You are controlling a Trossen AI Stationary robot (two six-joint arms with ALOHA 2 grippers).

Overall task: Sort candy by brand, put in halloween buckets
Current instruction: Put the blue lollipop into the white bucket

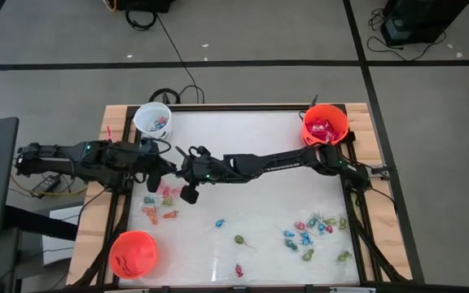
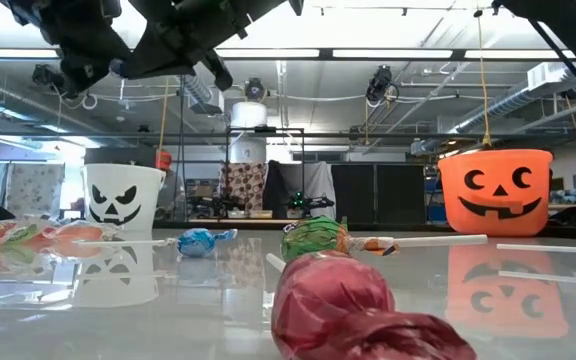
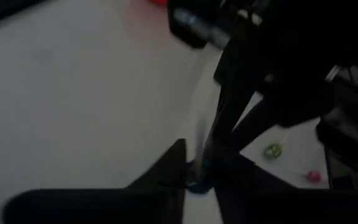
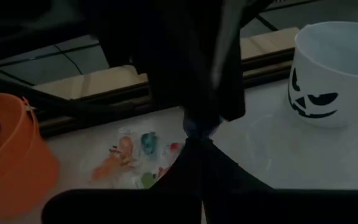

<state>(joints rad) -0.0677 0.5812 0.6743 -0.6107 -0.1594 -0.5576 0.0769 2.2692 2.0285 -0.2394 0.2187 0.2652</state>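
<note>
Both grippers meet above the table's left-middle, just right of the white bucket (image 1: 152, 120). My left gripper (image 1: 173, 163) and my right gripper (image 1: 187, 159) stand tip to tip, the right shut on one blue-wrapped lollipop (image 3: 197, 180), the left still closing on it. It also shows as a blue wrap (image 4: 201, 127) in the right wrist view. Loose candy lies in a left pile (image 1: 159, 203) and a right cluster (image 1: 312, 232). One orange bucket (image 1: 325, 124) at the far right corner holds red packets. Another orange bucket (image 1: 133, 254) stands at the near left. My left gripper is closing on the lollipop's blue head (image 3: 196, 182) between its two fingertips, and the lollipop is lifted clear of the table. The pale stick (image 3: 207, 124) runs from the head away toward the other gripper. My right gripper is shut at the blue wrap (image 4: 201, 129), just beyond its fingertips, coming level from the table's right. Whether it has the wrap or the stick, the left gripper's dark fingers (image 4: 222, 87) hide.
Lollipops lie near the table's near edge: red (image 2: 328, 300), green (image 2: 313, 238) and blue (image 2: 198, 241). The table has a wooden rim (image 1: 112, 130). Open white surface lies in the middle (image 1: 251, 203). Cables run along the left edge (image 1: 47, 183).
</note>
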